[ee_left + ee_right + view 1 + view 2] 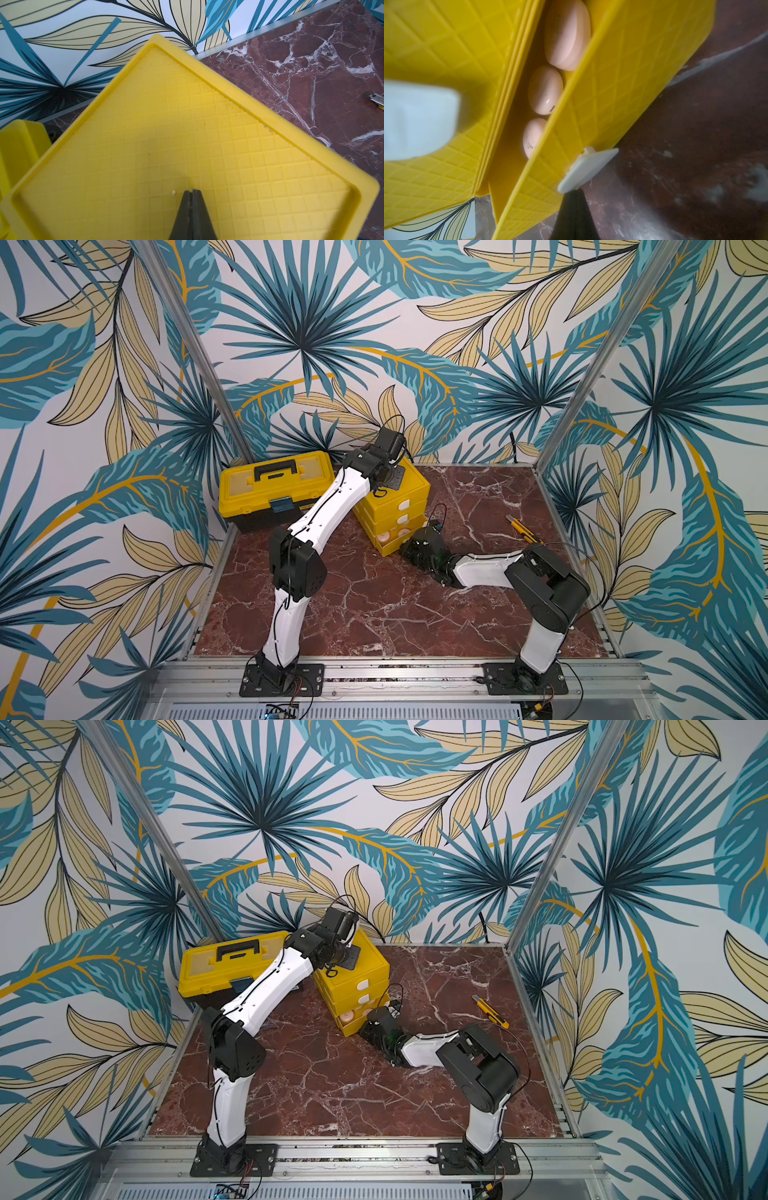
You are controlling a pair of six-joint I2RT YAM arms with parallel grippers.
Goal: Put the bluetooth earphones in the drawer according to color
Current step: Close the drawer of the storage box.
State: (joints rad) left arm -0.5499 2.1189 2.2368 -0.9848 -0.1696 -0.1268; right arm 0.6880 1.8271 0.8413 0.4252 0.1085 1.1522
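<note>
The yellow drawer chest (415, 483) stands at the back of the table. My left gripper (192, 191) is shut and rests its tip on the chest's gridded top (166, 124). The bottom drawer (612, 83) is pulled out a little. Three pale pink bluetooth earphones (566, 35) (545, 89) (532, 137) lie in the gap, and one pink case (384, 536) shows in a top view. My right gripper (575, 192) is closed on that drawer's thin white tab handle (588, 168). The upper two drawers are closed.
A yellow toolbox (266, 485) with a black handle stands just left of the chest. A yellow-black utility knife (524, 529) lies on the red marble near the right edge. The patterned back wall is close behind the chest.
</note>
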